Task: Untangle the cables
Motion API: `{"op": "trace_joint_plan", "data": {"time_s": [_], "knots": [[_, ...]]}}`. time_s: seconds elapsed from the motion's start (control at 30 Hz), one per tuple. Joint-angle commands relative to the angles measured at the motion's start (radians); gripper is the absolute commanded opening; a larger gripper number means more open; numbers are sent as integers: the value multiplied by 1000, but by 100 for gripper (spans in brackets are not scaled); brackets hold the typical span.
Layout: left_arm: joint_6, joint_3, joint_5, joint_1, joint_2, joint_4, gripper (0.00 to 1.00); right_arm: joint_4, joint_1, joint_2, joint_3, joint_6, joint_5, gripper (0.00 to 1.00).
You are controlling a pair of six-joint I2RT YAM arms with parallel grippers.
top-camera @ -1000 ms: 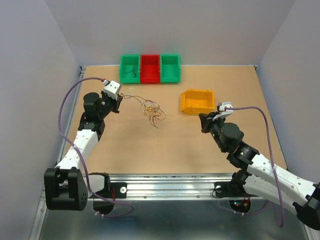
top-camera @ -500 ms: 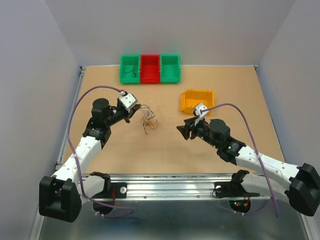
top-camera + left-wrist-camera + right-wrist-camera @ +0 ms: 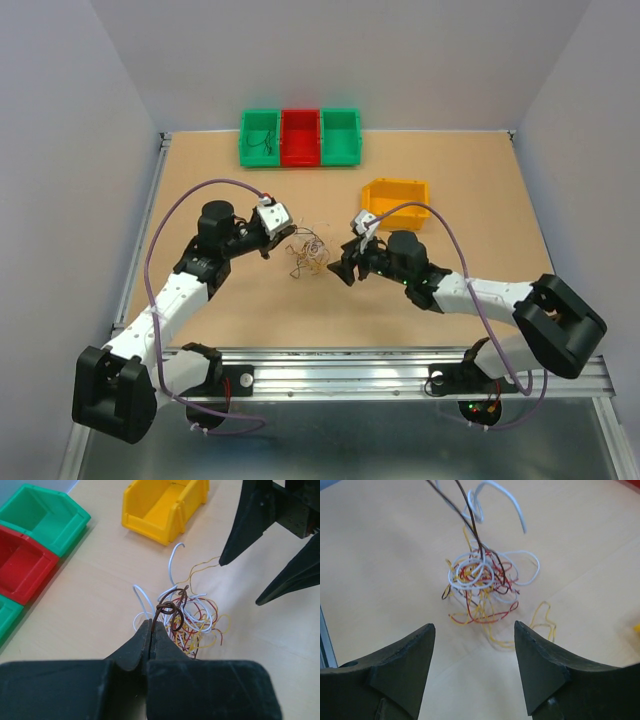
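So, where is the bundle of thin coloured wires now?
In the top view the bundle of thin red, yellow, white and brown wires sits mid-table, between the left gripper, shut on a brown strand, and the open right gripper.

Pale grey walls [image 3: 350, 50], tan wooden tabletop [image 3: 460, 180]

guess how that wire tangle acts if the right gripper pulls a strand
Probably floppy yet springy: the cables are hair-thin and hold curls. Likely light, so the whole clump may drag as one, since strands loop through each other. The left gripper, shut on a brown strand, may anchor it.
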Motion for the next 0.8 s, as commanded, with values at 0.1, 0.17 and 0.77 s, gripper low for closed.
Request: {"op": "trace_joint_plan", "data": {"time_s": [0.1, 0.17, 0.77], "knots": [[27, 26, 40, -13, -1, -14, 0, 239, -1, 81, 86, -15, -11, 67], [27, 29, 43, -14, -1, -19, 0, 264, -1, 113, 91, -7, -8, 66], [58, 61, 57, -36, 50, -78, 0, 572, -1, 326, 130, 40, 24, 48]]}}
